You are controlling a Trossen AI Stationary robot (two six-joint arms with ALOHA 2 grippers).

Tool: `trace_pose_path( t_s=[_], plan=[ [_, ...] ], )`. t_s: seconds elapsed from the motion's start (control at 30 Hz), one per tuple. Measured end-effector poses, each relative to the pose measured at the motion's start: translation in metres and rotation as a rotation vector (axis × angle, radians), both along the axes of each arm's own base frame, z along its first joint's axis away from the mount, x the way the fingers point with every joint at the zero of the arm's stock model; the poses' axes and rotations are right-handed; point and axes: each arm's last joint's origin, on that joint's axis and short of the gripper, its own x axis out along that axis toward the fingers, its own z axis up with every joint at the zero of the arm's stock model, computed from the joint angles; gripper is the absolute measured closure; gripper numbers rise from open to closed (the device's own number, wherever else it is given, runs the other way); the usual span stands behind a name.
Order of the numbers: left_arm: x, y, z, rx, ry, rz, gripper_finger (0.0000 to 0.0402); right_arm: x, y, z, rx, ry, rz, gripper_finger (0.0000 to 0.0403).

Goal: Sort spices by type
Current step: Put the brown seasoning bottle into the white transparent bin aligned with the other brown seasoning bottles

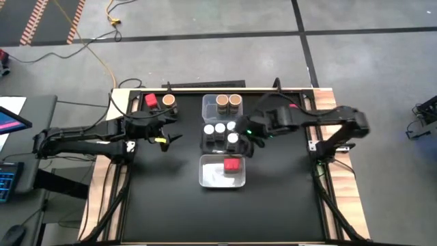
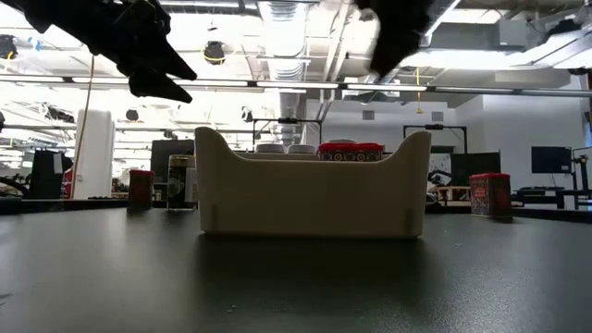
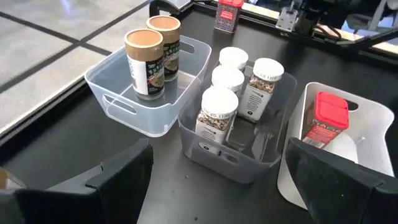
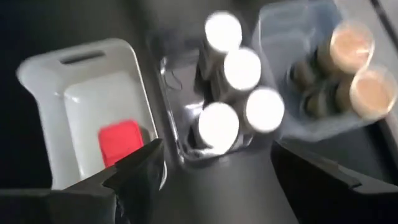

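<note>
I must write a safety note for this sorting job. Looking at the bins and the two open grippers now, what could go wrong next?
1. The right gripper hangs open just above the four white-top jars packed tight in the middle bin; coming down, a finger could tip one.
2. The red-top jar and tan-top jar near the left gripper stand close together; grasping one might knock over the other.

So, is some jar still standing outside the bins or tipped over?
Yes: a red-top jar and a tan-top jar stand unsorted at the table's far left corner. Nothing is tipped or spilled.
</note>
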Motion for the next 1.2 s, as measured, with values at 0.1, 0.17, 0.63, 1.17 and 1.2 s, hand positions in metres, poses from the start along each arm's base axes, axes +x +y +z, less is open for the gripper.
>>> trace_pose_path(
  t_s=[0.1,0.17,0.63,1.17,1.2],
  plan=[
    [0.000,0.000,0.000,-0.012,-0.005,0.005,0.0050,-0.032,0.001,-0.032,0.050,-0.011,-0.079,0.0074],
    [0.000,0.000,0.001,-0.025,-0.017,0.012,0.0050,-0.055,0.002,-0.047,0.082,-0.026,-0.131,0.0074],
    [0.002,0.038,0.040,-0.153,0.011,0.384,0.0050,-0.175,-0.018,-0.090,0.022,-0.316,-0.389,0.0074],
    [0.033,0.150,0.072,-0.114,0.462,0.100,0.0050,-0.197,-0.033,-0.085,-0.052,-0.376,-0.440,0.0074],
    [0.036,0.155,0.073,-0.064,0.491,0.064,0.0050,-0.197,-0.033,-0.085,-0.048,-0.379,-0.445,0.0074]
  ],
)
